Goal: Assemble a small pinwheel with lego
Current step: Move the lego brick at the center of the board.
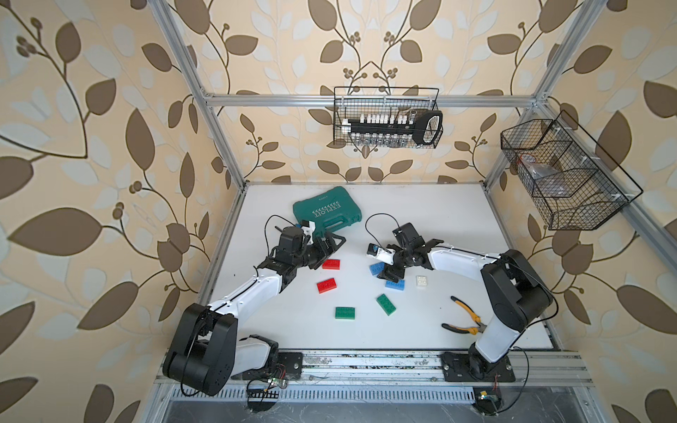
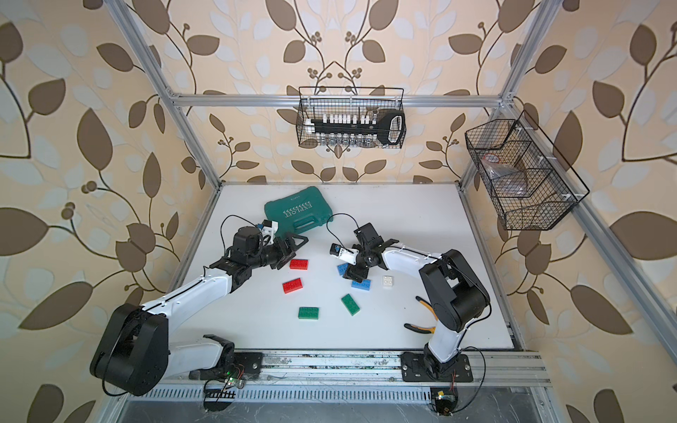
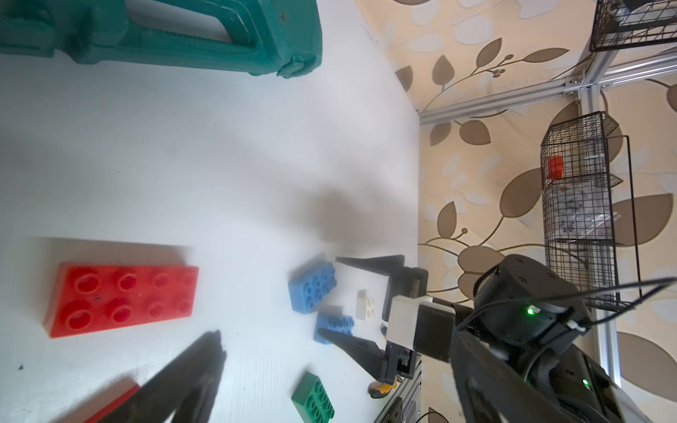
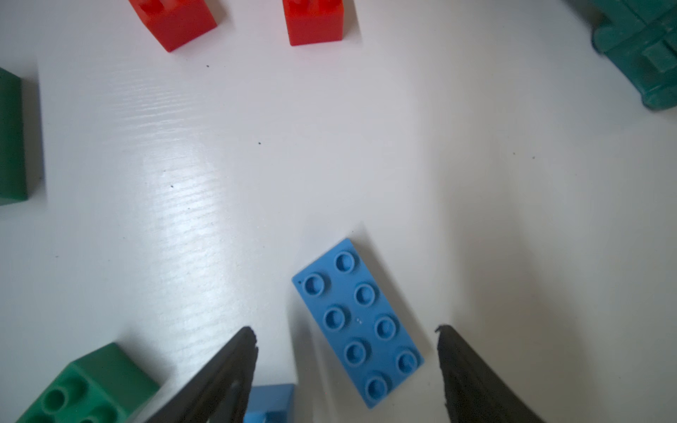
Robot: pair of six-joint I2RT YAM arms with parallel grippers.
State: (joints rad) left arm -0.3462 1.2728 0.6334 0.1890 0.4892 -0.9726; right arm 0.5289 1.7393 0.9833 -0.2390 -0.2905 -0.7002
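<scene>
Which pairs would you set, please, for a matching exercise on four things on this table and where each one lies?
Things:
1. white brick
2. pliers
3. teal case
4. tilted blue brick

Places:
A. toward the far side of the table
B. between the open fingers of the right gripper
C. near the base of the right arm
D. just right of the other blue brick

Pairs: 1-D, 2-C, 3-A, 4-B.

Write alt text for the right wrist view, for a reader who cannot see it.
A blue brick lies studs up on the white table between two black fingers that stand apart on either side, not touching it. Beyond lie two red bricks, one green brick and a corner of a teal case; another green brick is at the near left.
</scene>
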